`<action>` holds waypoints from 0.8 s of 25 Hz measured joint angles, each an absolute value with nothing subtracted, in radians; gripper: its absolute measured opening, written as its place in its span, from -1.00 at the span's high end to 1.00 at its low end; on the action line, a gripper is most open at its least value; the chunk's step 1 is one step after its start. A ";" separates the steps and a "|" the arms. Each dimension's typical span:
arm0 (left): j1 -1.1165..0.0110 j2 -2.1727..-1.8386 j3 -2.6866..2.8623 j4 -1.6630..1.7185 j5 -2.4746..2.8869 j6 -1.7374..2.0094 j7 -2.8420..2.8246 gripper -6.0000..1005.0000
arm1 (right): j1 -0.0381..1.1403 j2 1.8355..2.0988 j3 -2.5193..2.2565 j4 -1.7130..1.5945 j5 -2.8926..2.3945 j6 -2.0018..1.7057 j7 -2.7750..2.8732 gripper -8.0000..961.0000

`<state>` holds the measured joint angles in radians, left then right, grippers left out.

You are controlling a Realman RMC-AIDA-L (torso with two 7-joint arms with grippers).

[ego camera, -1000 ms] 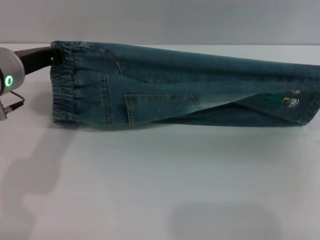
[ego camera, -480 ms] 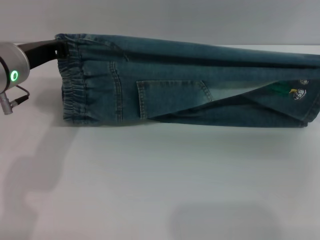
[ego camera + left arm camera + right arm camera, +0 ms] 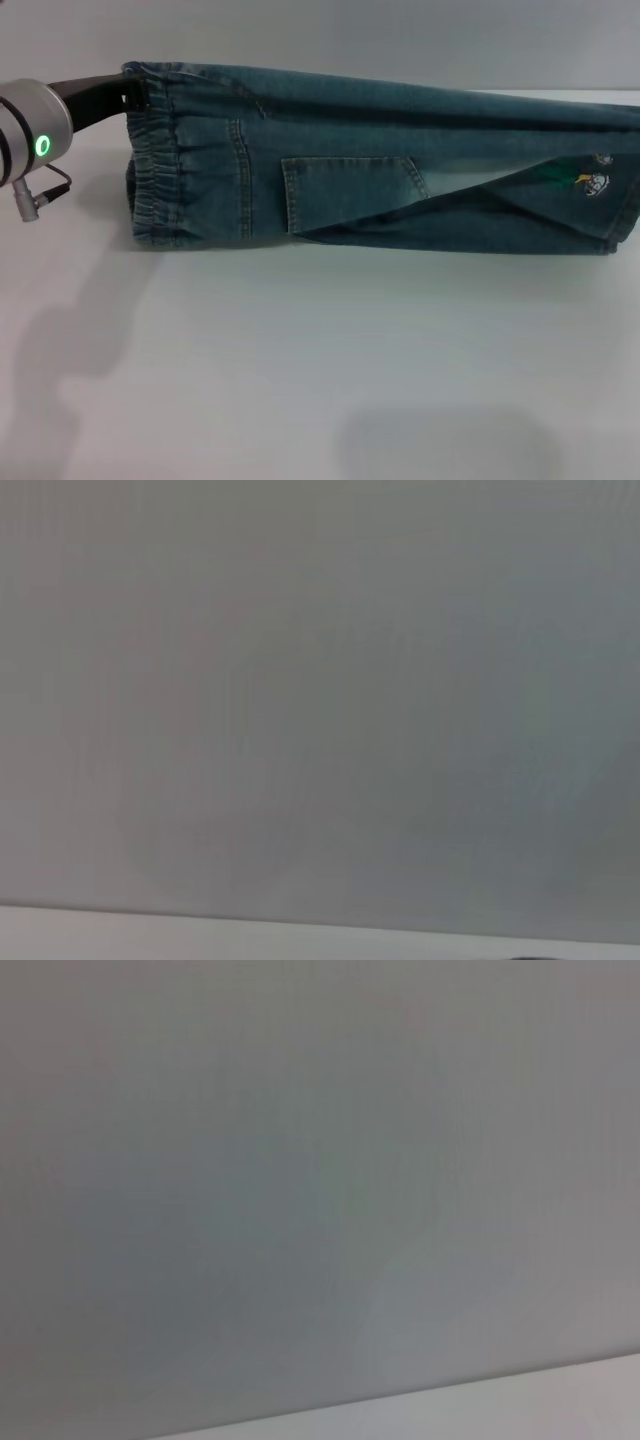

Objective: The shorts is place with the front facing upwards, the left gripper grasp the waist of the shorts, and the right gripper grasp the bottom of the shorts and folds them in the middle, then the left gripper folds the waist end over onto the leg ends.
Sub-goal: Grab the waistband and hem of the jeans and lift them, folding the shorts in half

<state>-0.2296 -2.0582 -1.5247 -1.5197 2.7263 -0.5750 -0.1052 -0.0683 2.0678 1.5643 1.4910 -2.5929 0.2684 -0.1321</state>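
The shorts (image 3: 380, 170) hang folded lengthwise above the table in the head view, stretched from left to right. Their elastic waist (image 3: 155, 175) is at the left, with a back pocket (image 3: 350, 190) facing me. My left gripper (image 3: 128, 95) is shut on the top corner of the waist, with its white and silver arm (image 3: 30, 135) and green light at the left edge. The bottom of the shorts (image 3: 622, 215) reaches the right edge of the view, where a small embroidered patch (image 3: 590, 185) shows. The right gripper is out of view. Both wrist views show blank grey wall with a pale strip of table along the bottom.
The white table (image 3: 300, 380) spreads below and in front of the shorts, carrying the arm's shadow (image 3: 60, 350) at the left. A grey wall (image 3: 400, 40) stands behind. A pale strip of table edge (image 3: 500, 1410) crosses the right wrist view.
The left gripper and the waist end have shifted to the right and a little higher. The whole folded shorts moved right with them, and the pocket now sits nearer the middle.
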 joint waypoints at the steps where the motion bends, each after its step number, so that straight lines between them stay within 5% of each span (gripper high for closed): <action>1: -0.233 -2.058 -1.525 -1.514 2.726 -0.570 -0.105 0.70 | -0.056 2.067 1.569 1.477 -2.595 0.266 -0.132 0.84; 16: -0.327 -2.060 -1.502 -1.292 2.730 -0.292 -0.039 0.69 | 0.157 2.066 1.660 1.154 -2.614 -0.023 -0.203 0.69; 20: -0.343 -2.060 -1.501 -1.256 2.730 -0.273 -0.039 0.60 | 0.163 2.067 1.648 1.154 -2.615 -0.027 -0.210 0.52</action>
<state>-0.3425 -2.0602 -1.5006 -1.2558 2.7303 -0.2727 -0.0391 0.1632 2.0670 1.6483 1.1536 -2.6150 -0.0269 -0.2104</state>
